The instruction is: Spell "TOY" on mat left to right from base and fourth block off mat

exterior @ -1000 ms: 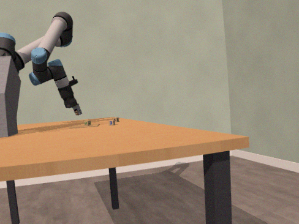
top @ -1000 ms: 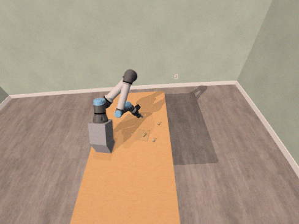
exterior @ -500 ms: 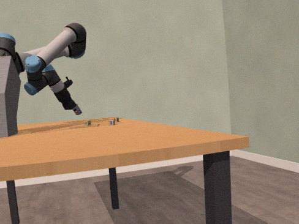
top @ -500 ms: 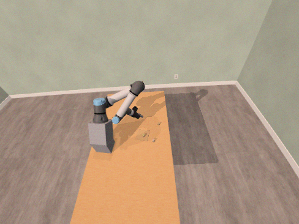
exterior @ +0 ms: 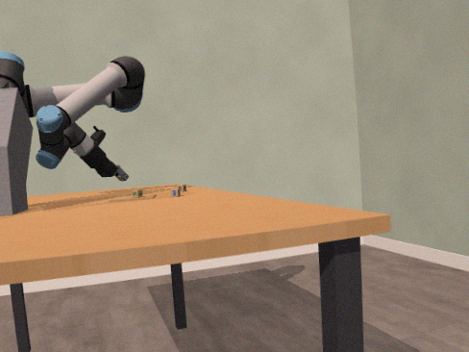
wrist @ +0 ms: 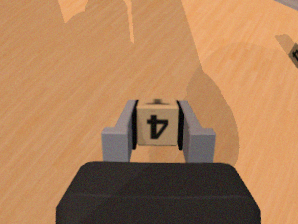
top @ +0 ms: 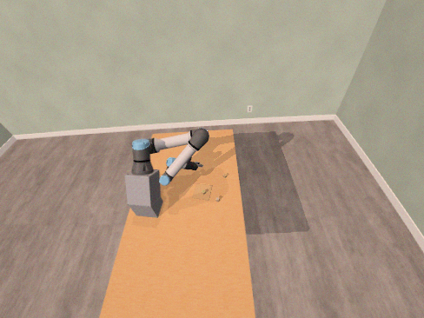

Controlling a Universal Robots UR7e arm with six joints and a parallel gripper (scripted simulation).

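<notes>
My gripper (wrist: 157, 115) is shut on a tan block (wrist: 157, 124) whose face toward the wrist camera bears a dark mark like a "4". It hangs tilted above the table near the robot's base, clear of the top, as the top view (top: 199, 165) and the exterior view (exterior: 121, 177) show. The thin tan mat (top: 202, 188) lies flat farther out, with one small block (top: 204, 190) on it. Two more blocks lie off the mat: one beyond it (top: 225, 175) and one at its near corner (top: 218, 198). Their letters are too small to read.
The robot's grey pedestal (top: 142, 193) stands at the table's left edge. The table's right edge (top: 240, 182) runs close past the blocks. A dark object (wrist: 293, 56) shows at the right rim of the wrist view.
</notes>
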